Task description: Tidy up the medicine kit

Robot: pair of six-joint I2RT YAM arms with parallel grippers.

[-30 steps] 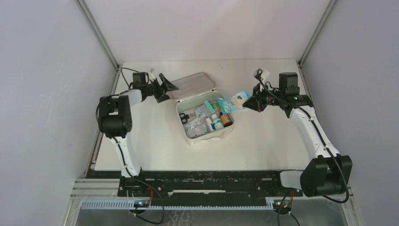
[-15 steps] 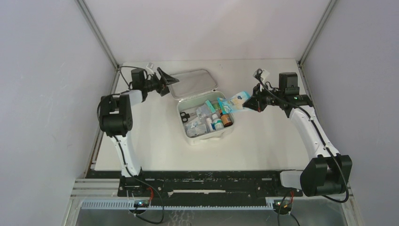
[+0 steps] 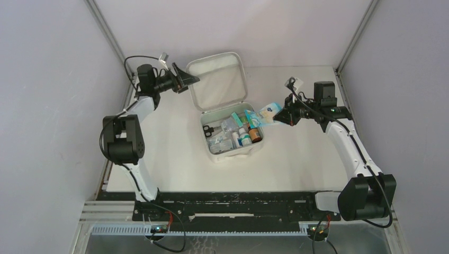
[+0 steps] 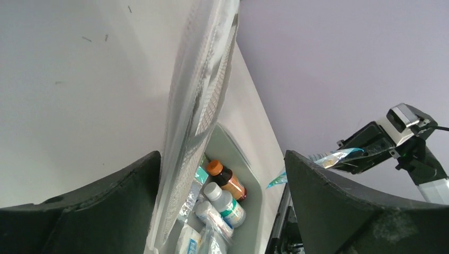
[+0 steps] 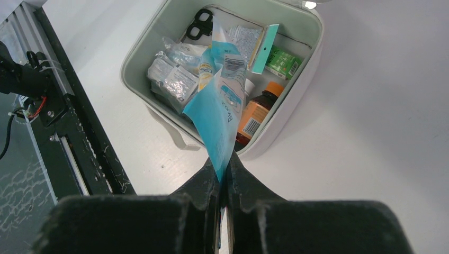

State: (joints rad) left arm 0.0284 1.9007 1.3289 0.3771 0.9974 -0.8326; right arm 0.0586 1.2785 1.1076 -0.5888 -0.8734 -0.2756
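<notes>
We see our right claw pinched tight on a blue and white packet. The packet sticks out over the open medicine kit on the white surface. Inside are black scissors, a brown bottle, a green box and little clear bags.

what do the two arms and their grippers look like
The left arm and right arm are white links with bulky black joint housings; thin black cables loop along them. The left gripper and right gripper have matte black tapered fingers.
</notes>
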